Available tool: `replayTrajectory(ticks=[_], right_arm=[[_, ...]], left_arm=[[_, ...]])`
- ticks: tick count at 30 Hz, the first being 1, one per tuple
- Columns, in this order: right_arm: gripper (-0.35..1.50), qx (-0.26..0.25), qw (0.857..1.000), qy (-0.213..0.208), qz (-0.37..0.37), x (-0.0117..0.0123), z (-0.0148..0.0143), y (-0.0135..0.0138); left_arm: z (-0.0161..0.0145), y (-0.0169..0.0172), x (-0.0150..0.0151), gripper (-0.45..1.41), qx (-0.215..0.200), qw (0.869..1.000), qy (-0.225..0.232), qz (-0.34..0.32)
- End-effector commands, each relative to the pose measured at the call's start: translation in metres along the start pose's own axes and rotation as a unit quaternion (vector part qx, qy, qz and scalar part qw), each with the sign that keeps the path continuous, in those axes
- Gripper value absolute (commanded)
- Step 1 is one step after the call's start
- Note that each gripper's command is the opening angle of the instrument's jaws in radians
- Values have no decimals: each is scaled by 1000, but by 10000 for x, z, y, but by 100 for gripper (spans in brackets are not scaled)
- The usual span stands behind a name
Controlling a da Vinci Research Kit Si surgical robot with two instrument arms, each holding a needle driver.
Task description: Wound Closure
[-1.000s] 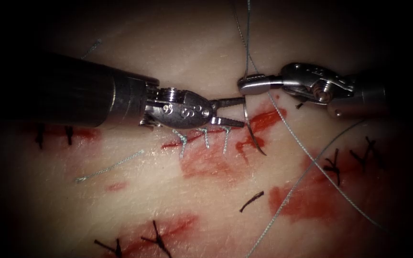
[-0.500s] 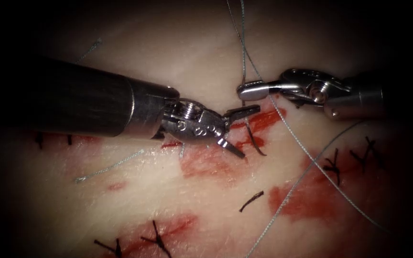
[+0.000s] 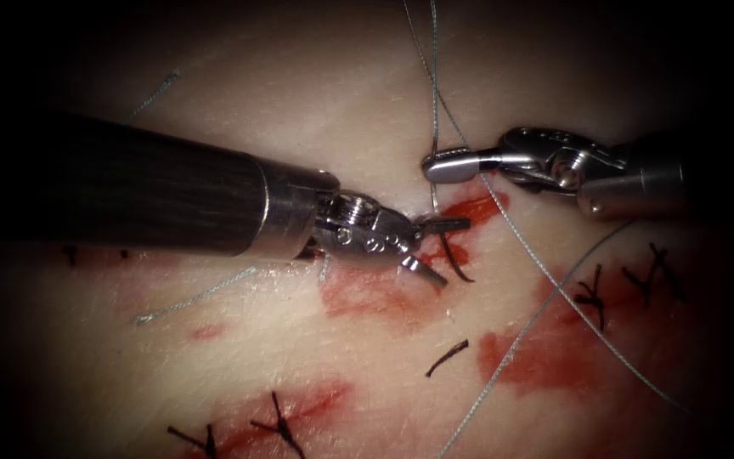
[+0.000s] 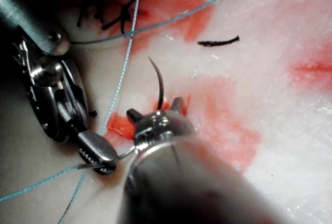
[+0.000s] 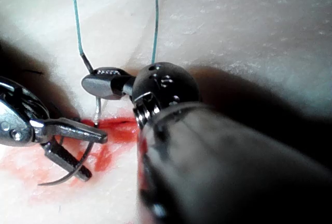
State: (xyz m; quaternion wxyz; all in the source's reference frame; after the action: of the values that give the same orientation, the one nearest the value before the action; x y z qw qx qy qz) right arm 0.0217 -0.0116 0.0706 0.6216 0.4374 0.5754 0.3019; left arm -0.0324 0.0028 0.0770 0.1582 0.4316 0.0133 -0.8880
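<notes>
Seen in the endoscope view: left tool with jaws released and spread, one above and one below the needle, gripping nothing. Just up and to the right of it, right tool clenched on the needle near its tail end, where the thread joins.

Needle between the two tools, hanging down from the right tool's shut jaws and through the gap of the left tool's jaws. Long axis running from the right tool down over the cut, bending away from the left tool's shaft, point just beyond the left tool's lower jaw. Point free over the tissue; cannot tell whether the body touches the tissue behind the left tool's jaws. Red fluid directly under the left tool's wrist.

Added by the left wrist view: the needle rising straight out from between the left tool jaws, point bare and clear of the tissue, and the right tool beside the left tool's wrist, thread trailing past it. Beyond the needle's point, a dark cut end of thread lying loose.

Added by the right wrist view: thread running away from the right tool, and the needle curving out under the open left tool.
</notes>
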Motion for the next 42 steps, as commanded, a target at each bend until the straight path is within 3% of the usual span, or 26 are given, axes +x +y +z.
replayTrajectory(ticks=[1, 5, 7, 8, 11, 13, 14, 16, 17, 20, 21, 22, 25, 31, 34, 37, 40, 41, 42], right_arm=[[-35, -3, 1000, 3, 0, -1, 9, 2], [-35, -7, 1000, 7, 0, -2, 10, 0], [-35, -10, 1000, 9, 0, -2, 10, 0], [-35, -11, 1000, 10, 0, -3, 10, 0], [-35, -14, 1000, 14, -10, -6, 8, -4], [-35, -29, 998, 14, -55, -10, 8, -8], [-10, -43, 993, 8, -108, -12, 8, -10], [81, -61, 974, -3, -216, -14, 10, -14], [111, -71, 959, -10, -276, -15, 11, -16], [116, -87, 925, -13, -369, -18, 12, -25], [120, -97, 922, -12, -375, -19, 12, -30], [120, -97, 922, -12, -375, -19, 12, -30], [125, -109, 919, -8, -378, -17, 10, -34], [121, -126, 906, -12, -405, -1, 8, -35], [118, -132, 899, -13, -417, 7, 11, -32], [103, -137, 885, -17, -446, 9, 16, -29], [76, -139, 879, -18, -456, 8, 20, -29], [56, -141, 877, -18, -459, 8, 21, -29], [24, -138, 878, -19, -459, 8, 22, -29]], left_arm=[[8, -1, -2, 37, 1, 1000, 4, -3], [11, -3, -2, 19, 7, 1000, 8, -5], [10, -2, -3, -16, 7, 1000, 10, -26], [9, -1, -3, -45, 6, 999, 11, -44], [4, 2, -4, -45, 0, 991, 15, -130], [3, 3, -3, -45, -9, 990, 24, -140], [3, 4, -2, -45, -15, 987, 30, -156], [4, 4, 0, -45, -26, 981, 61, -180], [6, 5, 2, -45, -27, 978, 76, -193], [11, 5, 8, -45, -38, 970, 118, -210], [13, 5, 14, -45, -41, 961, 145, -230], [13, 5, 14, -45, -41, 961, 145, -230], [13, 3, 23, -45, -34, 944, 179, -275], [3, -10, 42, -45, -26, 865, 278, -417], [-7, -21, 54, -45, -30, 811, 326, -484], [-23, -36, 66, -45, -41, 710, 402, -577], [-41, -51, 72, -45, -39, 637, 446, -627], [-47, -55, 73, -45, -38, 616, 451, -644], [-56, -60, 73, -45, -37, 584, 457, -670]])
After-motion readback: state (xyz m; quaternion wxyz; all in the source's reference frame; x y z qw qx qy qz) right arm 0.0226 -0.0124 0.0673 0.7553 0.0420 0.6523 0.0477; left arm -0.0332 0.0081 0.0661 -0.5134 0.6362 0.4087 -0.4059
